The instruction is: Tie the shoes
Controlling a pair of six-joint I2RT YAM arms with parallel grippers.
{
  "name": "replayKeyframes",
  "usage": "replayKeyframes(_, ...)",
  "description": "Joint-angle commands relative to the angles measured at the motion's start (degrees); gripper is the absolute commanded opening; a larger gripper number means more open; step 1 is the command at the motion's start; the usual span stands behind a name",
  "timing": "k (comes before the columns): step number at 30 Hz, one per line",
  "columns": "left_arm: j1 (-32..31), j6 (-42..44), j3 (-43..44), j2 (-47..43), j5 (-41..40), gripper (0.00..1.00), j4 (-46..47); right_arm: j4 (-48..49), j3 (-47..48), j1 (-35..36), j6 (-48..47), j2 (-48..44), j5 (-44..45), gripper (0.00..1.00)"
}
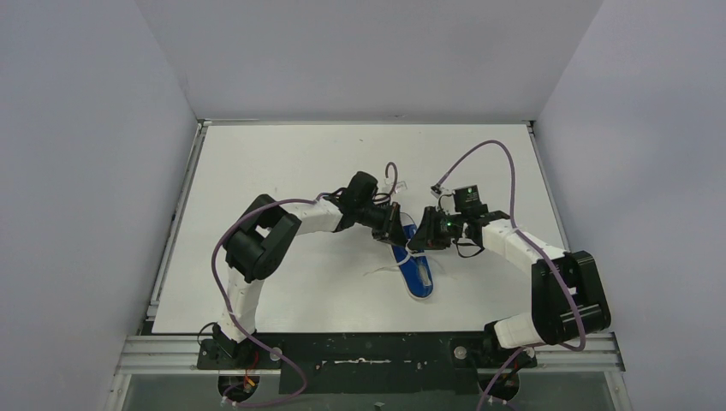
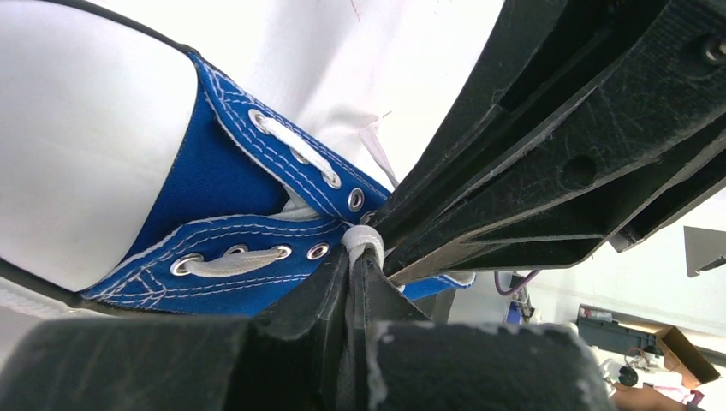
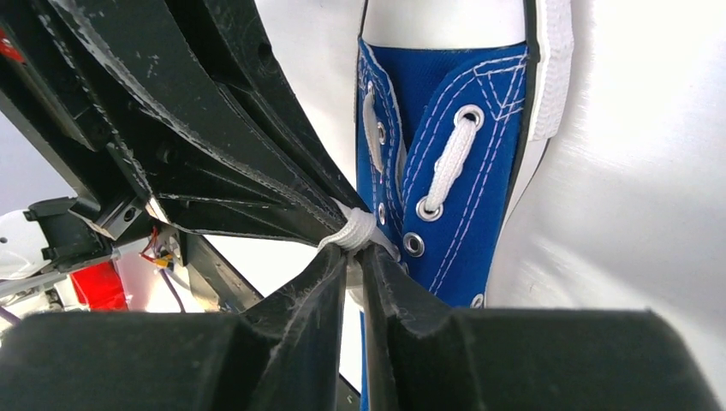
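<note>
Blue canvas marks the sneaker (image 1: 417, 274), which lies near the middle of the white bench (image 1: 282, 163), between the two arms, its middle under their meeting tips. The left jaws are closed tight on a white lace (image 2: 363, 241) just beside the upper eyelets. The right jaws pinch the same bunched lace (image 3: 353, 231) from the opposite side, almost touching the left ones. Another strand (image 1: 383, 271) trails on the bench to the shoe's left.
</note>
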Motion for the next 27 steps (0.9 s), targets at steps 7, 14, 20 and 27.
replayKeyframes(7,0.14,-0.04,-0.15,-1.93,2.64,0.03,4.44,-4.82,3.48,1.27,-3.28,-2.54,7.72,0.00)
replayKeyframes(14,4.03,-1.13,-3.26,-3.77,3.62,0.32,8.16,-7.24,3.38,1.34,-3.70,-4.71,9.21,0.00)
replayKeyframes(20,5.21,-3.35,-2.23,-2.74,4.61,0.51,11.04,-7.54,3.40,1.27,-3.82,-5.17,8.51,0.00)
replayKeyframes(27,3.67,-4.03,2.57,0.90,3.76,0.67,9.10,-7.04,4.05,1.27,-3.44,-4.62,7.62,0.00)
